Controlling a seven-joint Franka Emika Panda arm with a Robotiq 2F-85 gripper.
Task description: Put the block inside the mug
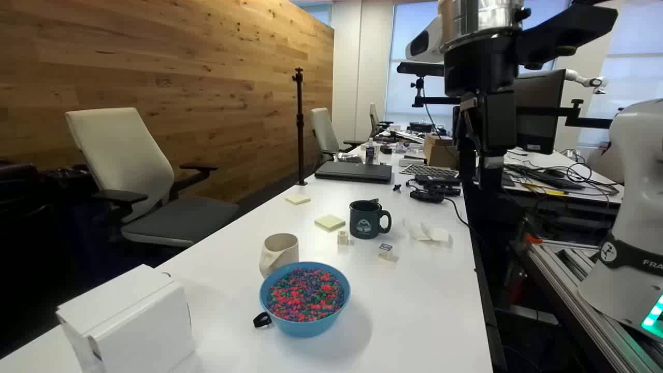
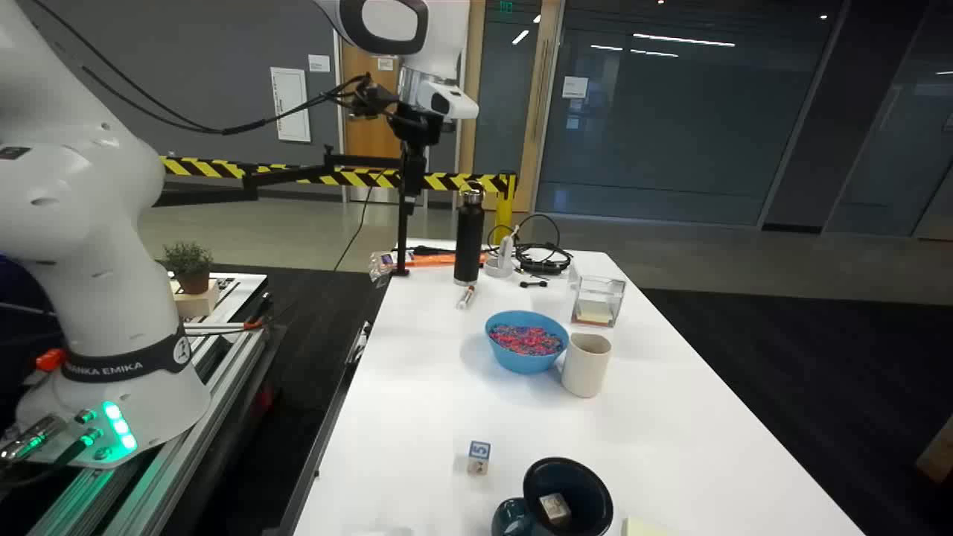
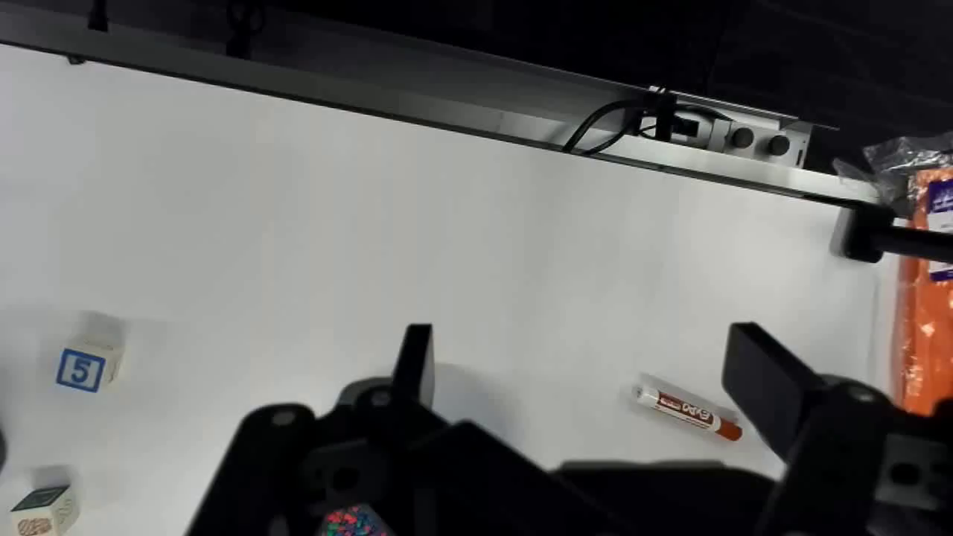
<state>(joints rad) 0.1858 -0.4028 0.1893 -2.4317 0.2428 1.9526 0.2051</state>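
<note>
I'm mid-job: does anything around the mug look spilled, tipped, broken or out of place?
What stands out most is a crumpled white scrap: in an exterior view it lies apart from the mug, on its handle side, looking like stray litter. The mug, bowl and cup stand upright, and I see no spill or damage.

Mug (image 2: 584, 490), in an exterior view: lower edge is cropping body and handle.
Cream cup (image 1: 279, 254), in an exterior view: blue bowl (image 1: 305, 329) is hiding its foot.
Lower-left block (image 3: 45, 511), wrist view: bottom edge is clipping it.
End effector (image 3: 584, 365), wrist view: bottom edge is cropping it.
</note>
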